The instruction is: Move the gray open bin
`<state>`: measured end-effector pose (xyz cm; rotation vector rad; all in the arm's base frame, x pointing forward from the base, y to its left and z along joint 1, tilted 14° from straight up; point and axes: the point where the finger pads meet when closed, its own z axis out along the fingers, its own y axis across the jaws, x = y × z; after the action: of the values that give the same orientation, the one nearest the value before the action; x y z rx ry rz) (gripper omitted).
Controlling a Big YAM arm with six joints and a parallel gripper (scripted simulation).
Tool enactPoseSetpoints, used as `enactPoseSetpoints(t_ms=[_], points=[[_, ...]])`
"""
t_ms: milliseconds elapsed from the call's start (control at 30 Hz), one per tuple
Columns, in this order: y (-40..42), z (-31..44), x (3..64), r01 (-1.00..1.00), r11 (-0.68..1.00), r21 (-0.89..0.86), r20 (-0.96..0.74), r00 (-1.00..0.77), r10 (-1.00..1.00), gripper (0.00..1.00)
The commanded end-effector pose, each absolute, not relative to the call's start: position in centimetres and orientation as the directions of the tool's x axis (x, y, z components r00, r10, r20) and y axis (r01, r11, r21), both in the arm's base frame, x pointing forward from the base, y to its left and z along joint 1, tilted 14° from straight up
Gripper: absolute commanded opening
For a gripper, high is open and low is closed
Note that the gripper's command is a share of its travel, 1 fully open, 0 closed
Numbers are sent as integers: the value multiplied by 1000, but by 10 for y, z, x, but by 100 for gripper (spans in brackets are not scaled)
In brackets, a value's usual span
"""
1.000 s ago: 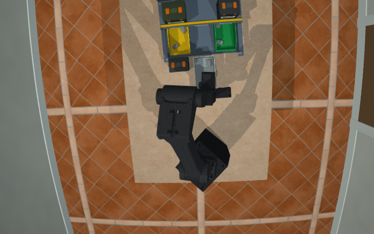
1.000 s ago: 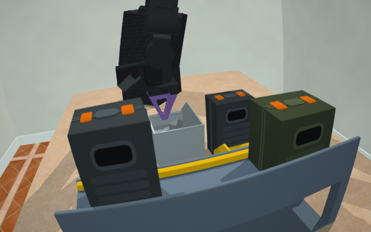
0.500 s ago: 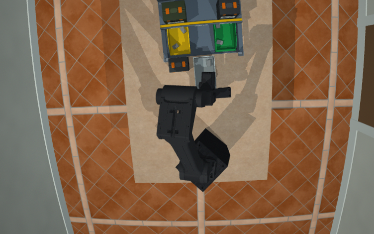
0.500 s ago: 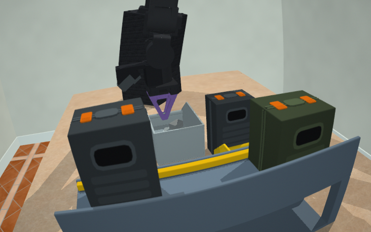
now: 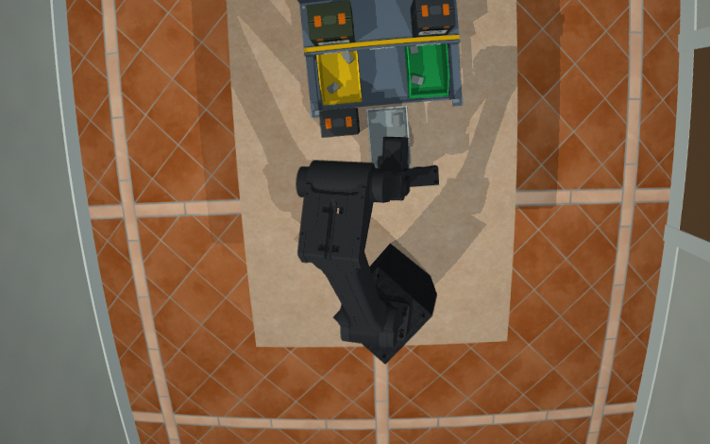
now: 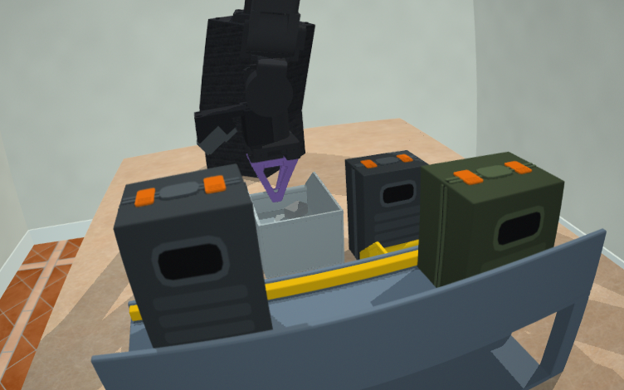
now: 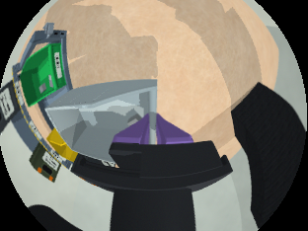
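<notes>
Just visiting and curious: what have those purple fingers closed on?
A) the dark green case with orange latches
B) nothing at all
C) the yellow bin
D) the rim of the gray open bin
D: the purple fingers come together on the near wall of the gray open bin, which is in front of the shelf.
</notes>
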<state>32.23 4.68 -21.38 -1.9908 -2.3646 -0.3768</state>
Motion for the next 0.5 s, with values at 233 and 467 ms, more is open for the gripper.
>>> enactPoseSetpoints(t_ms=[233,467], points=[[47,-217,328,971,154,183,176,-186,967,0],[49,-219,327,971,155,181,177,-187,966,0]])
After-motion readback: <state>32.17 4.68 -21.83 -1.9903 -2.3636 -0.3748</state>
